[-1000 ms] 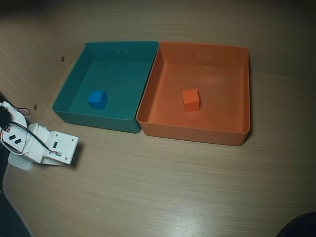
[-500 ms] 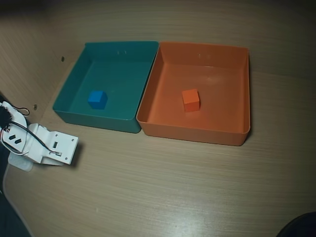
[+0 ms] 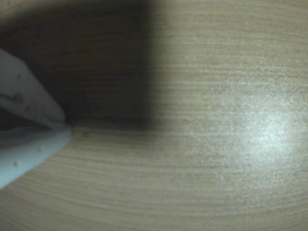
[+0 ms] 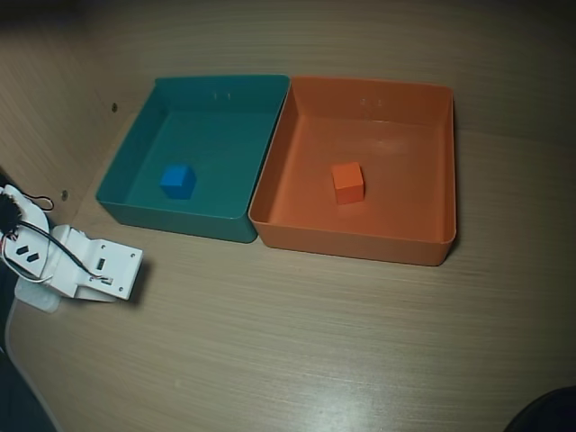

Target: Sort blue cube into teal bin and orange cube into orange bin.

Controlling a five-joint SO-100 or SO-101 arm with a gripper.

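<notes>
In the overhead view the blue cube (image 4: 177,180) lies on the floor of the teal bin (image 4: 204,89), toward its left front. The orange cube (image 4: 347,182) rests near the middle of the orange bin (image 4: 360,245), which stands against the teal bin's right wall. My white arm (image 4: 85,266) lies folded low at the table's left edge, well clear of both bins. In the wrist view my gripper (image 3: 67,126) enters from the left, its two white fingers (image 3: 29,149) meeting at the tips with nothing between them, just above bare wood. Neither cube nor bin shows in the wrist view.
Light wooden tabletop (image 4: 306,342) stretches in front of the bins. A dark shape (image 4: 544,412) cuts into the bottom right corner of the overhead view. Black cables (image 4: 25,245) loop over the arm at the left edge, where the table ends.
</notes>
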